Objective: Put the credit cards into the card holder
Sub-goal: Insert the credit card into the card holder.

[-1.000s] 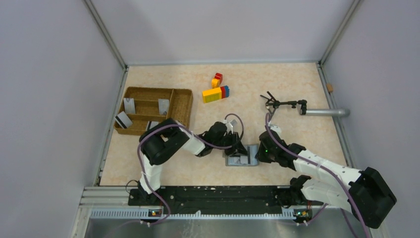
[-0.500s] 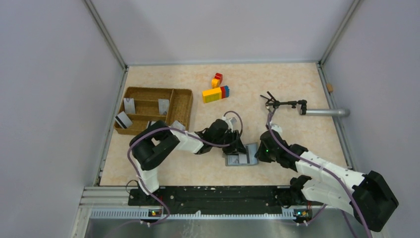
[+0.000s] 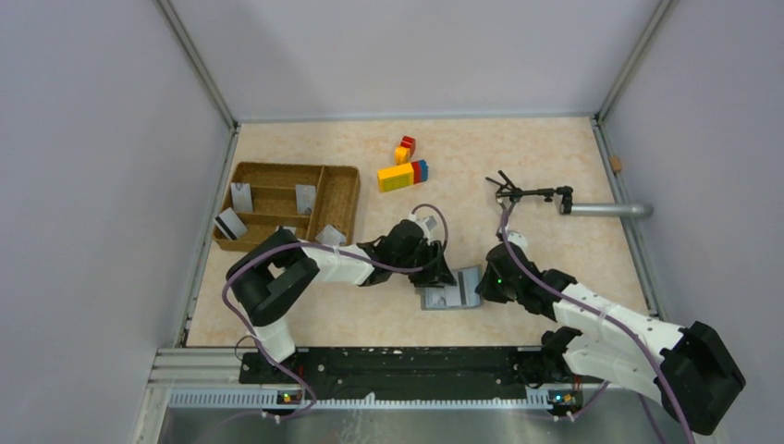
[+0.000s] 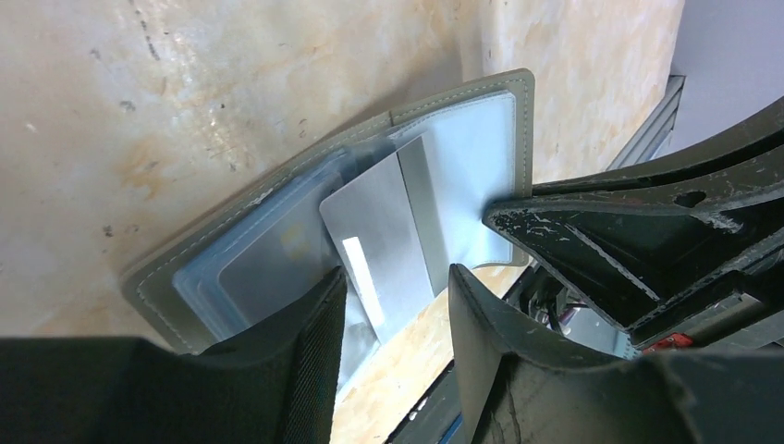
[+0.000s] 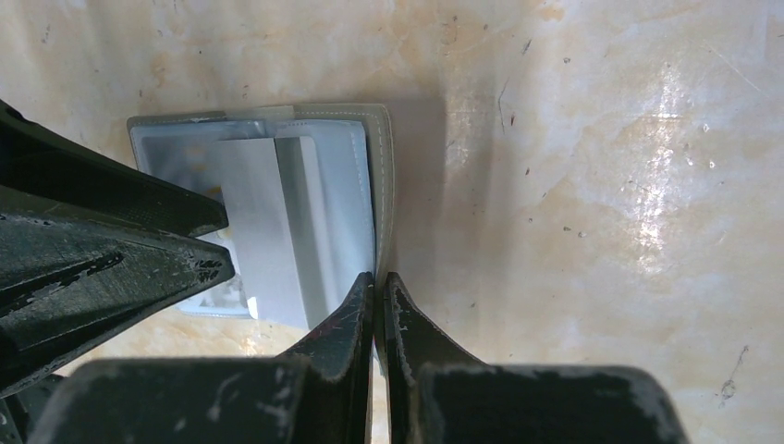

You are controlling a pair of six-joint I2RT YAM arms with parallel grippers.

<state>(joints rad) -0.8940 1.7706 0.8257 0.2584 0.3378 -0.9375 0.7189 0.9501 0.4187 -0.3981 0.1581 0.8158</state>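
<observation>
Found holder (image 3: pixel 450 294) lying open on bench (image 3: pixel 518 157), card (image 4: pixel 379 240) part-tucked in its pocket. Noted left hand (image 4: pixel 396 277) open astride card; right hand (image 5: pixel 379 282) pinched shut on holder's edge. Judged card light, stiff, slick: best gripped by long edges. Holder soft, needs pinning.

Left arm is folding rightward, elbow out, wrist lying low; left gripper (image 4: pixel 396 282) is pointing toward the right arm, jaws standing apart. Right arm is stretching forward and leftward from its base; right gripper (image 5: pixel 379 277) is pinching shut on the holder's (image 5: pixel 381 166) edge. Both grippers are sitting close together.
</observation>
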